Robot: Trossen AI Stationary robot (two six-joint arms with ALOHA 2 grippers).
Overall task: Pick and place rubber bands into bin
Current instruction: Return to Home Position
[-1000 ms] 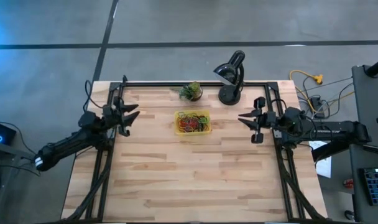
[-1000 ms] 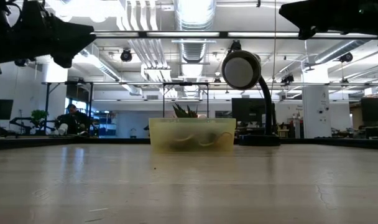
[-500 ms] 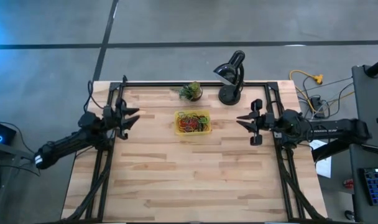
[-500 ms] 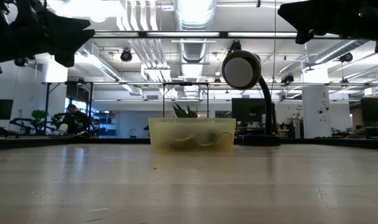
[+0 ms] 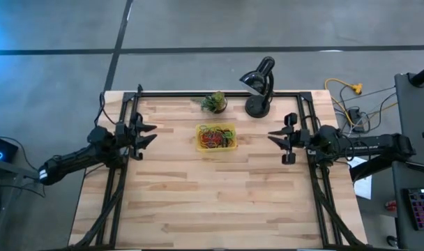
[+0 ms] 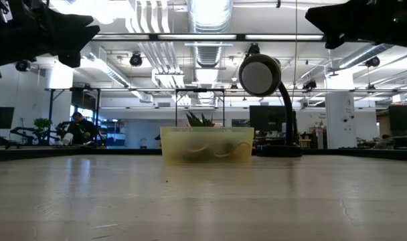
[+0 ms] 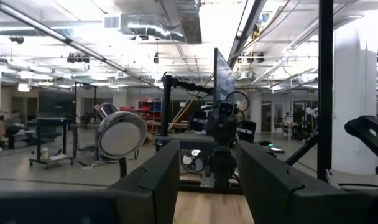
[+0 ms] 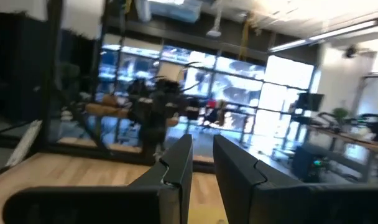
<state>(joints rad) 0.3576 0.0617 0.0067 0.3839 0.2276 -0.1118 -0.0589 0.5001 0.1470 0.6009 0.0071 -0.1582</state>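
Observation:
The translucent-yellow bin [image 5: 229,146] stands on its base on the wooden table, a little far of centre; it also shows in the low view [image 6: 207,136]. A heap of coloured rubber bands [image 5: 213,137] lies inside it. My left gripper [image 5: 152,133] hangs high over the table's left edge, open and empty; the left wrist view [image 7: 207,180] shows its wide gap. My right gripper [image 5: 270,134] hangs high over the right edge, open by a narrow gap [image 8: 202,168] and empty. Both point toward the bin from well apart.
A small potted green plant [image 5: 214,102] and a black desk lamp [image 5: 259,87] stand at the far edge behind the bin. Black frame rails [image 5: 116,174] run along the table's left and right sides. A person [image 6: 76,127] sits in the room beyond.
My right gripper has stayed almost in place. My left arm has shifted slightly, its gripper edging toward the near edge. The bin and bands have kept still.

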